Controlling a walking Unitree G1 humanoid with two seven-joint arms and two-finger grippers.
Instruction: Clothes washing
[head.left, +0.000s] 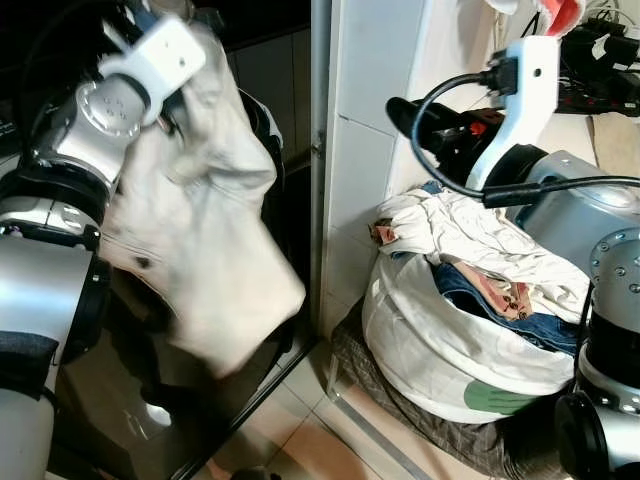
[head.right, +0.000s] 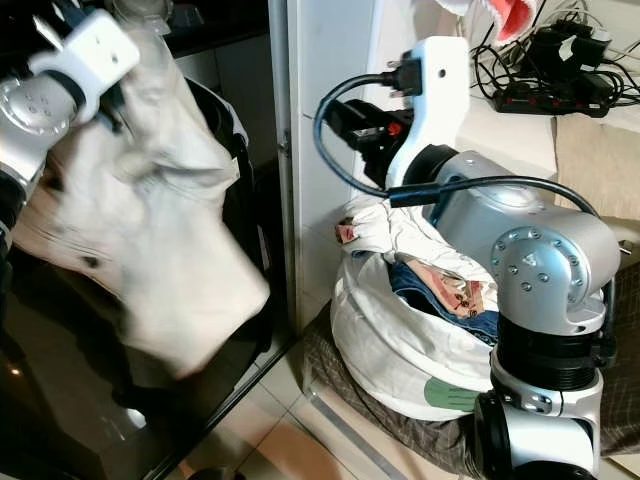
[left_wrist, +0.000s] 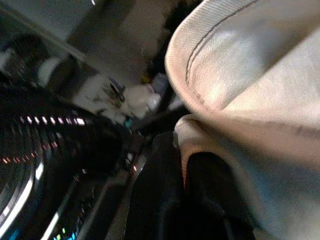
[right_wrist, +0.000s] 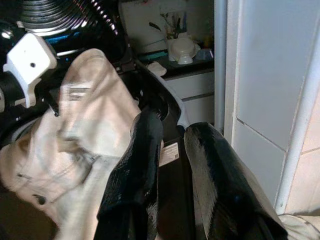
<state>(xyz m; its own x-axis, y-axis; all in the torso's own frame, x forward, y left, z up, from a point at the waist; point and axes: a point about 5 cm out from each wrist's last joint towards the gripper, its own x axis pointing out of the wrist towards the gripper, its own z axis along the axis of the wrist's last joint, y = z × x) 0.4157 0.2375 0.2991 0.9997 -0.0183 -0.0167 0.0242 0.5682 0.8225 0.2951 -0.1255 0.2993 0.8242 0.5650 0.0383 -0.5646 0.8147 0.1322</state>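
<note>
Left gripper (head.left: 165, 95) clenches cream cotton garment (head.left: 205, 230) hanging lengthwise at the dark washer drum's (right_wrist: 65, 12) six o'clock; right gripper (right_wrist: 172, 145) released.

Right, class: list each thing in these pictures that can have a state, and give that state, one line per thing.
Cream garment: lifted, hanging from the left gripper.
Left gripper: raised, shut on the cream garment.
Right gripper: fingers apart, holding nothing.
Laundry bag: open, heaped with clothes.
Washing machine: door open.
</note>
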